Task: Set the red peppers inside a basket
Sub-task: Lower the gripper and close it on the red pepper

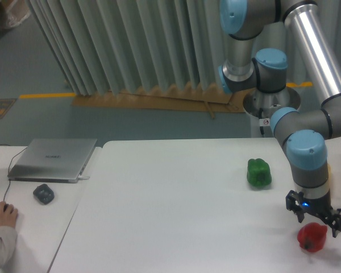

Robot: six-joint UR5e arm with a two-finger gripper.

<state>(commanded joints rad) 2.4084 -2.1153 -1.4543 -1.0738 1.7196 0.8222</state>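
Observation:
A small glossy red pepper (311,238) lies on the white table (176,210) near its front right corner. My gripper (316,218) hangs open directly above the pepper, its dark fingers spread to either side of the pepper's top, with nothing held between them. No basket shows in this view.
A green bell pepper (259,173) sits on the table up and to the left of my gripper. On the left desk lie a closed laptop (53,159), a dark grey object (44,194) and a person's hand on a mouse (1,215).

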